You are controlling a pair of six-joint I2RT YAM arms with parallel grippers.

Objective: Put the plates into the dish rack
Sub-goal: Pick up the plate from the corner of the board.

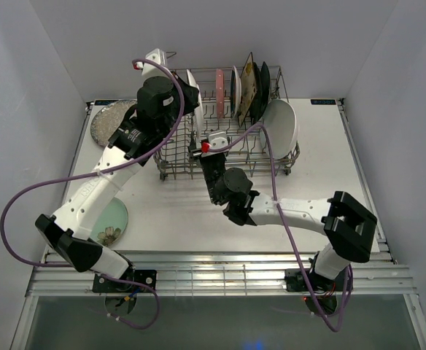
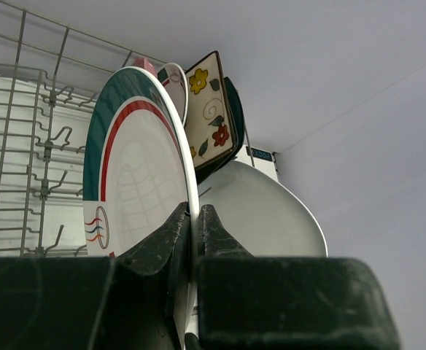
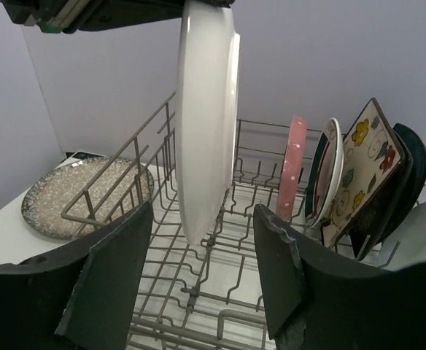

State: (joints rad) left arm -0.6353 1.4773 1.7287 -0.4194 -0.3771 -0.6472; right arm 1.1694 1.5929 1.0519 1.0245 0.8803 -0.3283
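One plate [image 3: 206, 124] is in the air. The left gripper [image 2: 195, 222] pinches its top rim, fingers pressed tight on the edge. The plate hangs upright over the left end of the rack [image 1: 253, 162], its lower edge still above the tines. It's not seated yet.

The right gripper [image 3: 202, 211] is spread wide and holds nothing. It's moving over the rack, its open fingers coming up to the hanging plate to grip it.

Risks as I see them:
- A rim-only pinch is weak. The plate could swing or slide out if its lower edge catches a tine top instead of dropping into a slot.
- Letting go before it's seated means it tips flat or falls toward the pink plate [image 3: 295, 168], which stands in the next rows. That could chip it.
- The right fingers are coming close to the plate, so a clash is likely if either arm moves carelessly.
- The wire rack could skate if shoved, as the tabletop looks slick.

The table [image 1: 169, 211] is smooth and white, with slatted rails at the near edge. Plain pale walls [image 1: 220, 36] close in on three sides, so there's little swing room. The speckled plate [image 1: 105, 120] lies flat on the table left of the rack. The pale green plate [image 1: 111, 222] is partly under the left arm. Both are unloaded.
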